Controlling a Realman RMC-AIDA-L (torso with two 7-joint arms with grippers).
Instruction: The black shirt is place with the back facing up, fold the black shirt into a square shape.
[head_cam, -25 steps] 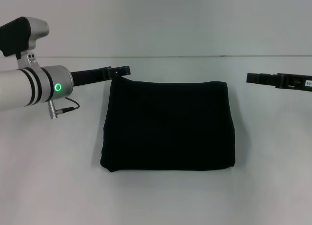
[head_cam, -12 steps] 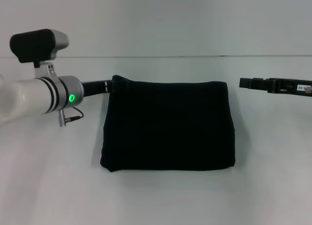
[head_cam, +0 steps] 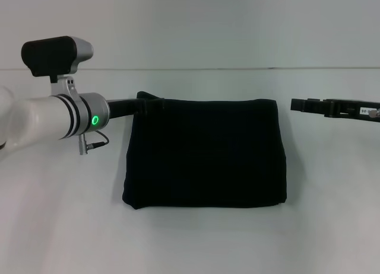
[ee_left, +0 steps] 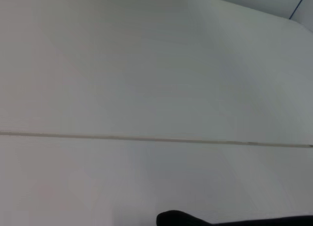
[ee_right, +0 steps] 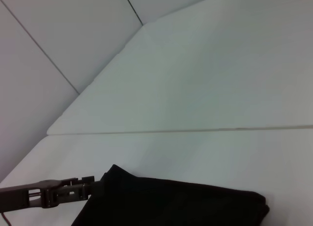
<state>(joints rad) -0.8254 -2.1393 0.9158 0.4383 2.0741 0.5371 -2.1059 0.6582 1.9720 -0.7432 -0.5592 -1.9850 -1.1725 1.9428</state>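
The black shirt (head_cam: 205, 152) lies folded into a near-square block in the middle of the white table, plain black side up. My left gripper (head_cam: 142, 103) reaches in from the left and meets the shirt's far left corner, which is puckered and slightly raised behind the gripper. The right wrist view shows that same corner (ee_right: 115, 171) humped where the left gripper (ee_right: 95, 188) touches the cloth. My right gripper (head_cam: 295, 104) hovers level with the shirt's far right corner, a short gap to its right and not touching it.
The white table (head_cam: 196, 244) runs on past a seam across it. My left arm's white forearm with a green light (head_cam: 95, 120) hangs over the table left of the shirt.
My left arm has slid right, so its gripper tip went from beside the far left corner into it. My right gripper edged left toward the far right corner.
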